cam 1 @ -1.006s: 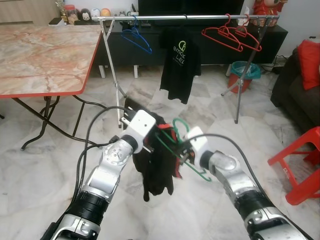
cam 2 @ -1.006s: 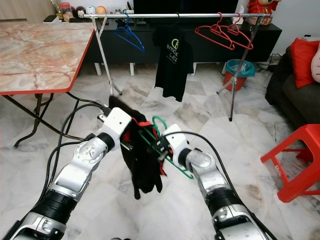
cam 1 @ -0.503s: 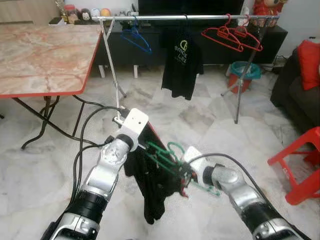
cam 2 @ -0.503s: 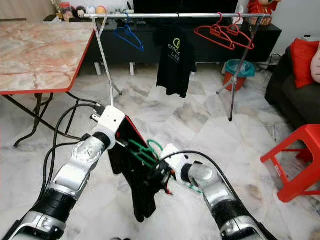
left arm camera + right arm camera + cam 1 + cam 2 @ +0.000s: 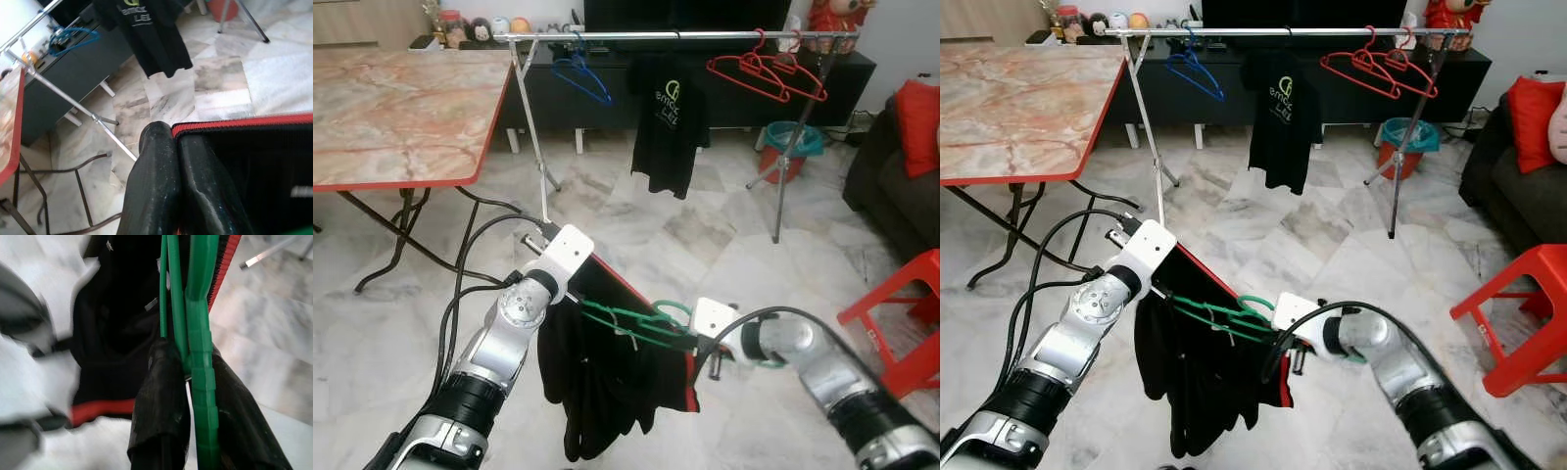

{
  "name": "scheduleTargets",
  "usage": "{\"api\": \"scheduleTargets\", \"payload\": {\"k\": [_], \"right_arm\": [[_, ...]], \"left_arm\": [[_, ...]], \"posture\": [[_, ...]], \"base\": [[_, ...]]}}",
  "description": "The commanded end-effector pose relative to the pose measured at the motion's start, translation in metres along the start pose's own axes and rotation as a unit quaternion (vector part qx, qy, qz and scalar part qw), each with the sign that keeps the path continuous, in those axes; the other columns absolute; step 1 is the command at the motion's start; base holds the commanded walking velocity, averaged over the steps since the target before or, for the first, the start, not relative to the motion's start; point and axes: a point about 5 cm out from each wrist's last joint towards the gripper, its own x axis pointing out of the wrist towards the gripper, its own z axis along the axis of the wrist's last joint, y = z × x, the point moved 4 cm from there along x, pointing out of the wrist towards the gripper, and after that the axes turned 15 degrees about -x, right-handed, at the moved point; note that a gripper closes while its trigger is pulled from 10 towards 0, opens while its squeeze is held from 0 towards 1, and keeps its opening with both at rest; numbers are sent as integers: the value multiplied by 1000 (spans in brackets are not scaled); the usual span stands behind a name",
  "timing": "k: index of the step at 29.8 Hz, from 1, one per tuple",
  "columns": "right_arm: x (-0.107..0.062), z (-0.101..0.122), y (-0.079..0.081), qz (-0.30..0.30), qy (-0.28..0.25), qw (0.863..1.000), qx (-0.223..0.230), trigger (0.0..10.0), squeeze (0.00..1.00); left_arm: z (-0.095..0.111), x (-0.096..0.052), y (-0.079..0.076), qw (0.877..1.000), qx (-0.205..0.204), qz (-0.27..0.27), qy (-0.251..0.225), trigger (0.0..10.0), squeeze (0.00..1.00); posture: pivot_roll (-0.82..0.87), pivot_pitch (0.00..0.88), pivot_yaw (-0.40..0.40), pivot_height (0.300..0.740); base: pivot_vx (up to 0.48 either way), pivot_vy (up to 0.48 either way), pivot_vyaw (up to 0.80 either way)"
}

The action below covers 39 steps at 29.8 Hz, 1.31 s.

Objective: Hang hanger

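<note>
1. Green plastic sits clamped in the right gripper (image 5: 188,431): its jaws are closed on the green hanger (image 5: 631,321), gripped near the hook end.
2. Opposite, the left gripper (image 5: 178,176) has its jaws pressed shut on the red-trimmed hem of the black garment (image 5: 607,382).
3. A second ago the two grippers were bunched together with the cloth hanging in a narrow clump; now they have drawn apart, and the garment is stretched into a taut red edge between them, the hanger lying across its opening.
4. That spread suggests the hanger is being worked into the garment, so the dressing step looks well under way but unfinished.
5. Well beyond, across the marble floor (image 5: 636,225), the clothes rail (image 5: 675,35) already carries a blue hanger (image 5: 579,74), a black T-shirt (image 5: 671,117) and red hangers (image 5: 769,70).
6. Hanging remains ahead: the rail is far off, with the red-edged marble-top table (image 5: 401,108) to the robot's left.
</note>
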Motion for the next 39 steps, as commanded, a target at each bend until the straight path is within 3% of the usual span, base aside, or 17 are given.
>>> {"api": "scheduleTargets", "payload": {"k": [1,3,8,10,15,19,25,28,31,35,39], "right_arm": [[-15,-55,34,62,102,993,20,10000,0],[-17,-54,30,62,98,993,24,10000,0],[-22,-52,24,84,103,991,-15,10000,0],[-23,-42,27,109,73,991,-11,10000,0],[-26,-44,26,124,75,989,-28,10000,0],[-30,-44,17,113,76,990,-31,10000,0],[-40,-42,9,117,59,991,-25,10000,0],[-47,-55,4,117,103,987,-44,10000,0],[-49,-56,4,123,104,986,-43,10000,0],[-53,-68,2,125,154,977,-76,10000,0],[-50,-64,-3,109,149,979,-89,10000,0]], "left_arm": [[9,-8,47,997,39,67,-8,0,0],[5,-8,46,997,43,59,0,0,0],[-3,-9,39,998,52,29,14,0,0],[-5,-9,33,998,58,10,16,0,0],[-9,-11,18,997,64,-38,21,0,0],[-17,-15,9,994,74,-73,34,0,0],[-29,-27,-3,983,93,-150,53,0,0],[-39,-36,-10,972,110,-194,73,0,0],[-42,-40,-16,966,116,-218,80,0,0],[-49,-46,-21,955,128,-248,102,0,0],[-52,-47,-20,950,144,-254,110,0,0]], "posture": [[37,0,-14,740],[38,0,-13,740],[35,0,-11,740],[35,0,-11,740],[40,0,-11,740],[37,0,-10,740],[38,0,-8,740],[37,0,-8,740],[37,0,-8,740],[37,0,-8,740],[37,0,-8,740]], "base": [[0,0,0],[0,0,0],[0,0,0],[0,0,0],[0,0,0],[0,0,0],[0,0,0],[0,0,0],[0,0,0],[0,0,0],[0,0,0]]}}
